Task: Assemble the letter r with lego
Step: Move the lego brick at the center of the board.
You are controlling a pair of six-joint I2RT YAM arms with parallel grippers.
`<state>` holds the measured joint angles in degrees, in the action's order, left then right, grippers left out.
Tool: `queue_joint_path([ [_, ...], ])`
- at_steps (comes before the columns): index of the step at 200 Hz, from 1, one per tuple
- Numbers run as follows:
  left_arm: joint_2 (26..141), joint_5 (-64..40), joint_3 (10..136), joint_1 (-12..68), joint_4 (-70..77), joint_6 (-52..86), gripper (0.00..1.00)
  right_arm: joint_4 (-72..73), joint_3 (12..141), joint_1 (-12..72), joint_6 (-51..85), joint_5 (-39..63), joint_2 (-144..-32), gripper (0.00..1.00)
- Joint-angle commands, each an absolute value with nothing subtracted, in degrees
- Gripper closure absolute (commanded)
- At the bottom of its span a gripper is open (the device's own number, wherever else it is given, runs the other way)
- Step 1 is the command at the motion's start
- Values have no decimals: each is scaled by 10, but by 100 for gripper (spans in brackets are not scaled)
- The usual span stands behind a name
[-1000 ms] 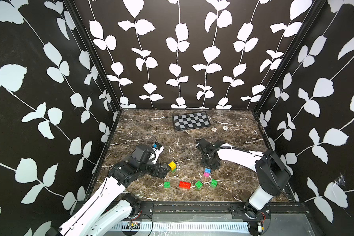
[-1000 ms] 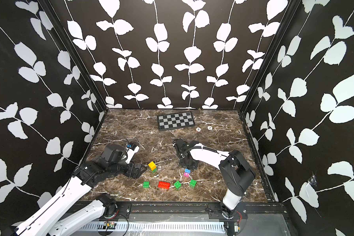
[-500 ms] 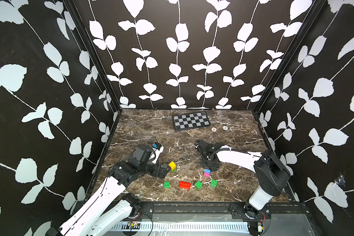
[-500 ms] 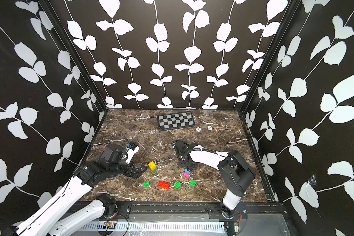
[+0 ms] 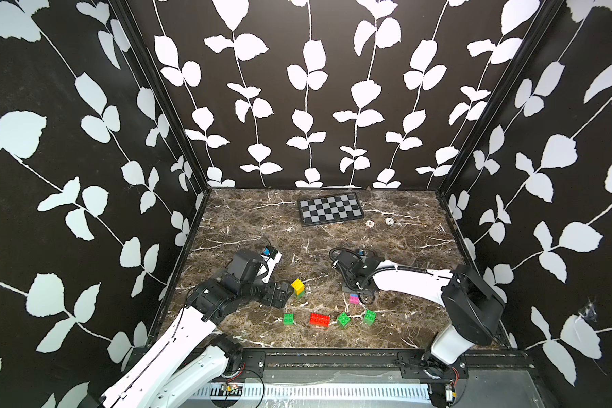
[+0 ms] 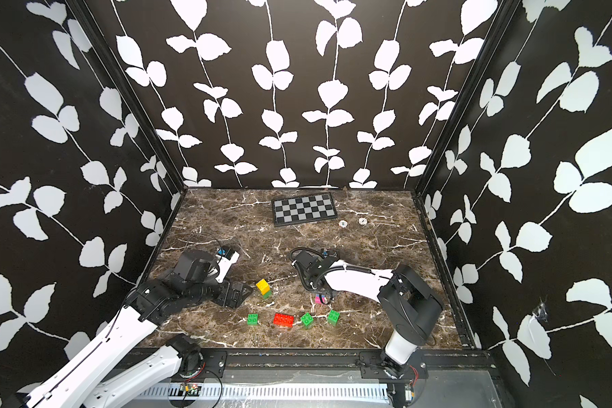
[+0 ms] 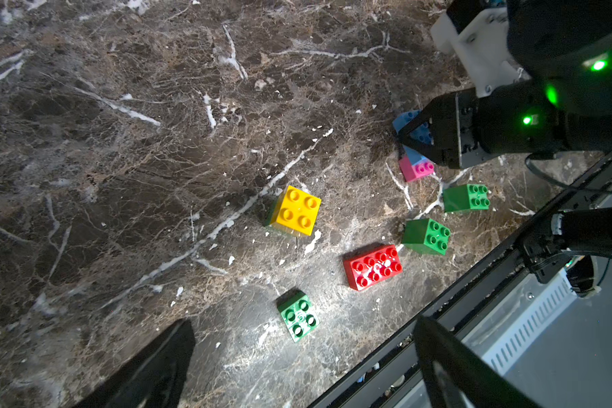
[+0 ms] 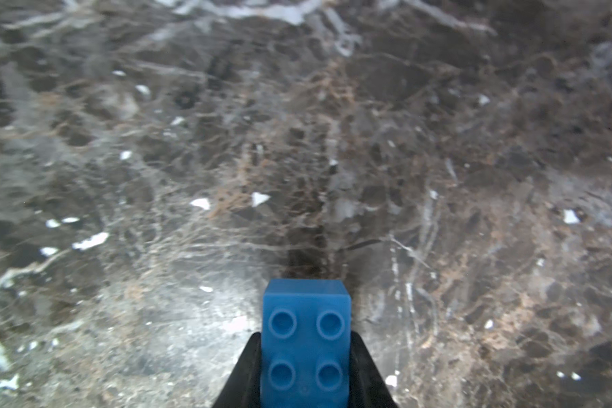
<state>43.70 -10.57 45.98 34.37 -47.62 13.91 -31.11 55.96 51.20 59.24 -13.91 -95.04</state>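
Observation:
My right gripper is shut on a blue lego brick, its studs facing the wrist camera. In the left wrist view that blue brick sits right over a pink brick; I cannot tell if they are joined. In both top views the pink brick peeks out beneath the right gripper. A yellow brick sits on a green one just beyond my open left gripper. Along the front lie a green brick, a red brick and two more green bricks.
A checkerboard lies flat at the back of the marble table, with two small white rings beside it. Patterned walls close in three sides. A black rail runs along the front edge.
The right gripper has shifted slightly over the pink brick, still holding the blue brick. The left arm has not moved.

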Motion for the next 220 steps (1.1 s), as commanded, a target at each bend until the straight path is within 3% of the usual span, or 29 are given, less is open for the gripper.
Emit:
queue_joint_path([
  [1,425,-94,455,346,-475,140,1,-268,559,517,572,-148,-963,100],
  [41,424,-85,455,346,-477,141,1,-238,582,515,508,-112,-970,100],
  [113,413,-70,456,346,-479,143,1,-328,716,506,358,-39,-1048,100],
  [135,411,-67,456,347,-479,144,1,-350,735,503,345,-23,-1060,91],
  [220,406,-63,456,346,-482,145,1,-445,813,496,265,-7,-1110,71],
])
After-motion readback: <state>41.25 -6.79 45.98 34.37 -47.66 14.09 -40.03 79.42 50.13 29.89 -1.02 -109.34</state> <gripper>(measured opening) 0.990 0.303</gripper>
